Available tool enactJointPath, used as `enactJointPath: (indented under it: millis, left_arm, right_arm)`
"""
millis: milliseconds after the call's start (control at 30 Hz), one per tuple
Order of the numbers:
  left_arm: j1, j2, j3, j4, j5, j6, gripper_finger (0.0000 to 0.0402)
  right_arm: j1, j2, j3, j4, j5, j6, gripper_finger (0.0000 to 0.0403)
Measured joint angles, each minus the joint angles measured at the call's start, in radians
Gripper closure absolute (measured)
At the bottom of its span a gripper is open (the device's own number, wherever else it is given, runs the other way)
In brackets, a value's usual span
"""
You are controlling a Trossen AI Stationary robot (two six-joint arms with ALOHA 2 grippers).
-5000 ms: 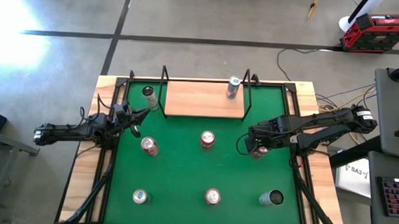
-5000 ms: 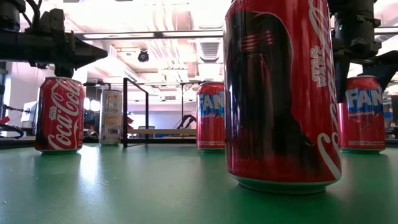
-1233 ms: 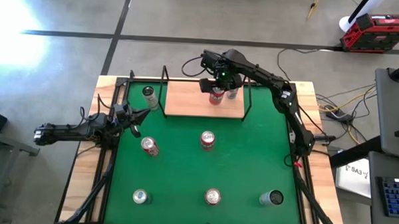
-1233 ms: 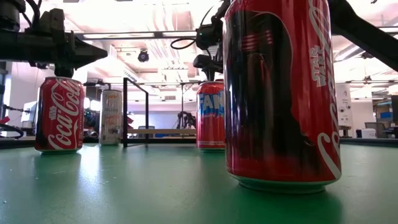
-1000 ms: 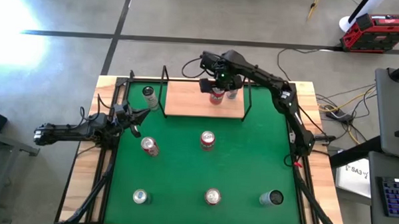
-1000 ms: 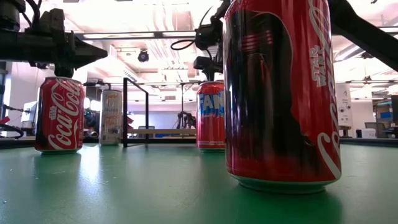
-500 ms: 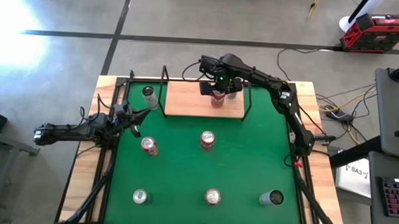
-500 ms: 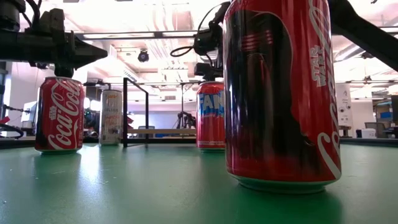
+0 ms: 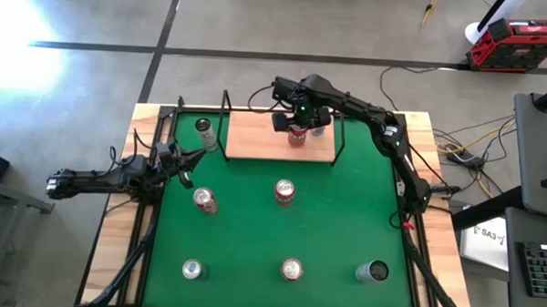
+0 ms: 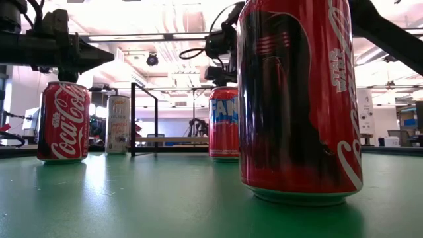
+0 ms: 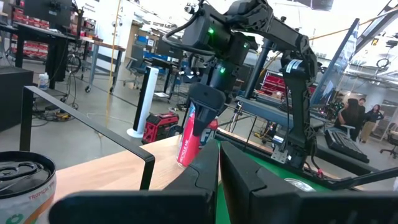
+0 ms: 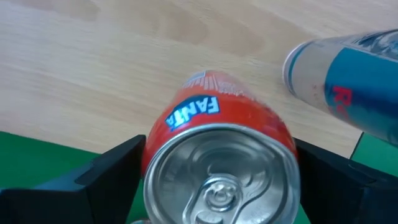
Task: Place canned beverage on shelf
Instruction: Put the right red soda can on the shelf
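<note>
Since five seconds ago, the right tool (image 9: 297, 123) has carried the Fanta can (image 12: 219, 149) from the green mat (image 9: 253, 226) onto the shelf (image 9: 256, 135), releasing it beside the blue can (image 12: 348, 74).

Right hand (image 9: 297, 127) is open around a can (image 9: 297, 133) on the shelf (image 9: 256, 136), beside a slim can (image 9: 318, 128); left hand (image 9: 184, 159) waits at the mat's (image 9: 243, 234) left edge.

Grey concrete floor (image 9: 260, 25) — dark seams crossing it — red toolbox (image 9: 517, 43) (top right corner).
</note>
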Motion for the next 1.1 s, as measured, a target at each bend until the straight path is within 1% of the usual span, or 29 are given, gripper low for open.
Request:
enactJointPath:
  millis: [200,367,467,567,767,933,1000,1100]
  left_arm:
    - [0.0,0.0,0.0,0.0,0.0,0.0,0.0402]
    - [0.0,0.0,0.0,0.0,0.0,0.0,0.0402]
    - [0.0,0.0,0.0,0.0,0.0,0.0,0.0402]
    - [0.0,0.0,0.0,0.0,0.0,0.0,0.0402]
    - [0.0,0.0,0.0,0.0,0.0,0.0,0.0402]
    - [0.0,0.0,0.0,0.0,0.0,0.0,0.0402]
    - [0.0,0.0,0.0,0.0,0.0,0.0,0.0402]
    - [0.0,0.0,0.0,0.0,0.0,0.0,0.0402]
  right_arm:
    - [0.01,0.0,0.0,-0.011,0.013,-0.007,0.0019]
    - [0.061,0.0,0.0,-0.062,0.078,0.012,0.0018]
    - [0.092,-0.01,0.0,-0.066,0.089,0.019,0.0018]
    - [0.124,-0.024,0.0,-0.072,0.124,0.049,0.0018]
    - [0.212,-0.046,-0.023,-0.097,0.205,0.155,0.0018]
    - [0.291,-0.076,-0.091,-0.086,0.284,0.29,0.0018]
    - [0.327,-0.087,-0.125,-0.071,0.334,0.353,0.0019]
    - [0.377,-0.119,-0.19,-0.032,0.446,0.423,0.0019]
